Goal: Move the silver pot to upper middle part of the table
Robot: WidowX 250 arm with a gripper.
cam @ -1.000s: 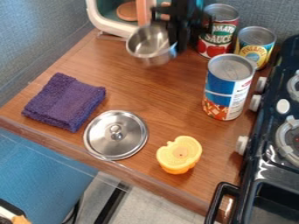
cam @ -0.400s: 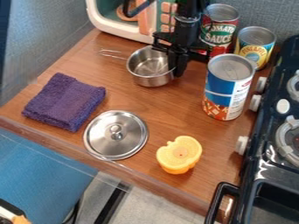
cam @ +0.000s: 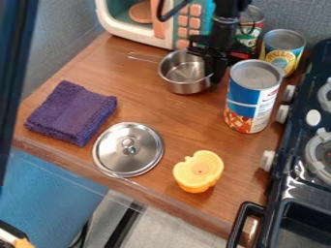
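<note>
Fingers (cam: 218, 72) clamped on the silver pot (cam: 188, 87) by its rim.
Settle it level, clear of the blue-labelled can (cam: 249, 99) just beside them, before releasing.

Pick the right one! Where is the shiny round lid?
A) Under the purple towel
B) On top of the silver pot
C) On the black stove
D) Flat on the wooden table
D: the lid lies flat on the wooden table, apart from the silver pot.
</note>
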